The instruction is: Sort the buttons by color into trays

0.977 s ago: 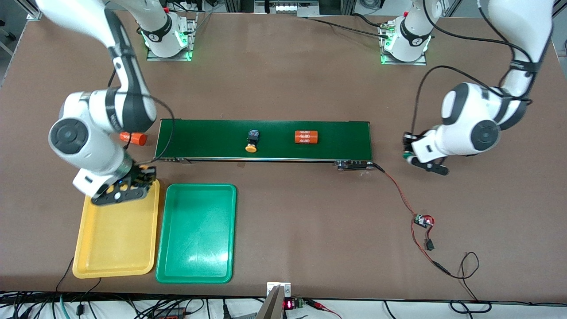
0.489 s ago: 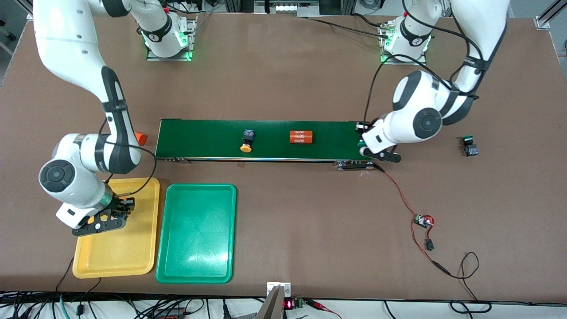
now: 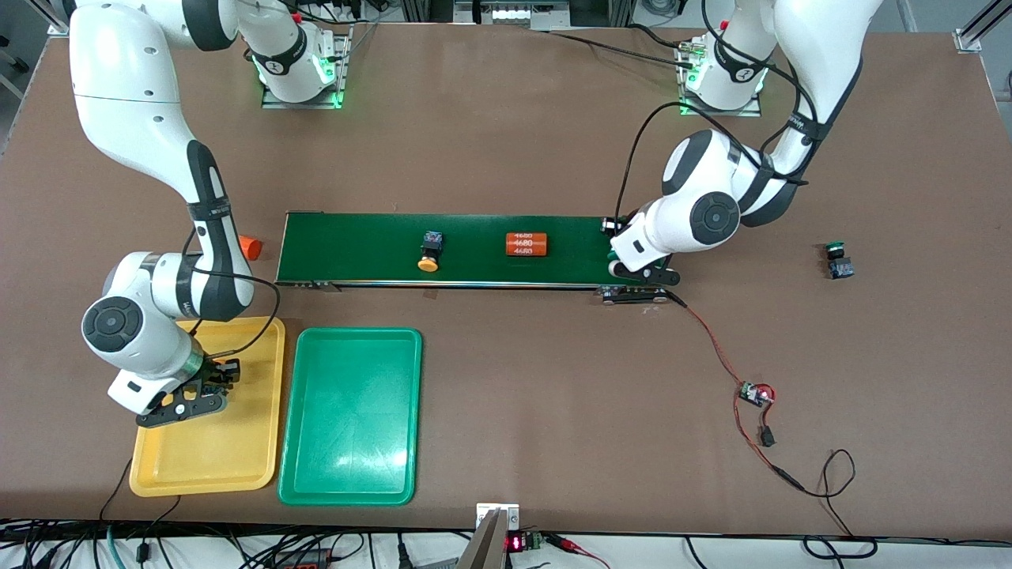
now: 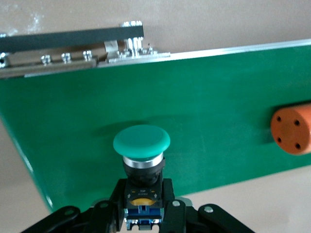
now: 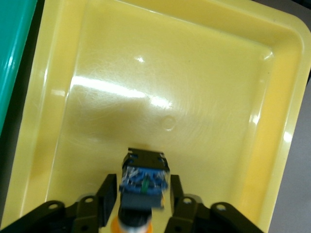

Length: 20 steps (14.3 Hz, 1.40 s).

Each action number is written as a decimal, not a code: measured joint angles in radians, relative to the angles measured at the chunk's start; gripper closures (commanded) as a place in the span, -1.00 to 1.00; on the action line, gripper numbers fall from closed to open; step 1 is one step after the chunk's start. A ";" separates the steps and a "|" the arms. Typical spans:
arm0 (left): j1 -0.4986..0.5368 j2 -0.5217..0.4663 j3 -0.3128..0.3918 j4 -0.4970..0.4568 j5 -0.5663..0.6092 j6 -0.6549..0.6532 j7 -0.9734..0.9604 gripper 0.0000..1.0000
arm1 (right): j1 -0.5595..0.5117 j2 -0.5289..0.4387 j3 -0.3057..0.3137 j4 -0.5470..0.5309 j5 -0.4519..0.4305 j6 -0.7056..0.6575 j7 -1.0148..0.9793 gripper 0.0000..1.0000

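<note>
While the right gripper [image 3: 207, 385] hangs low in the yellow tray [image 3: 237, 458], its jaws are parting round a yellow button [image 5: 144, 182] — a drop-off. The left gripper [image 3: 642, 269], clamped on a green button [image 4: 141, 141], has swung over the conveyor belt [image 3: 356, 245] since a second ago, likely to feed it.

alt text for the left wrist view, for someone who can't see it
The left gripper is shut on a green button, holding it above the dark-green conveyor belt. An orange cylinder lies on the belt at the picture's edge, and the belt's metal end roller shows against the brown table.
</note>
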 measured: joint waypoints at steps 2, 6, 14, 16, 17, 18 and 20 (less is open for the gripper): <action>-0.012 0.017 0.000 0.003 0.000 0.037 0.001 -1.00 | 0.003 -0.004 0.001 -0.004 0.001 -0.003 0.000 -1.00; -0.030 -0.018 0.002 0.037 0.000 0.048 0.002 -1.00 | 0.057 -0.090 0.003 -0.090 0.010 -0.020 0.049 -1.00; 0.280 -0.167 0.037 0.034 0.044 -0.131 0.044 -1.00 | 0.183 -0.452 0.010 -0.355 0.089 -0.235 0.358 -1.00; 0.361 -0.143 0.040 0.018 0.116 -0.132 0.046 -1.00 | 0.230 -0.500 0.016 -0.418 0.094 -0.241 0.437 -1.00; 0.394 -0.134 0.042 0.007 0.133 -0.133 0.046 -1.00 | 0.263 -0.515 0.020 -0.456 0.095 -0.229 0.481 -1.00; 0.426 -0.129 0.043 -0.009 0.142 -0.133 0.046 -1.00 | 0.293 -0.524 0.030 -0.494 0.095 -0.199 0.524 -1.00; 0.484 -0.123 0.044 -0.043 0.192 -0.133 0.046 -1.00 | 0.325 -0.535 0.069 -0.573 0.095 -0.111 0.608 -1.00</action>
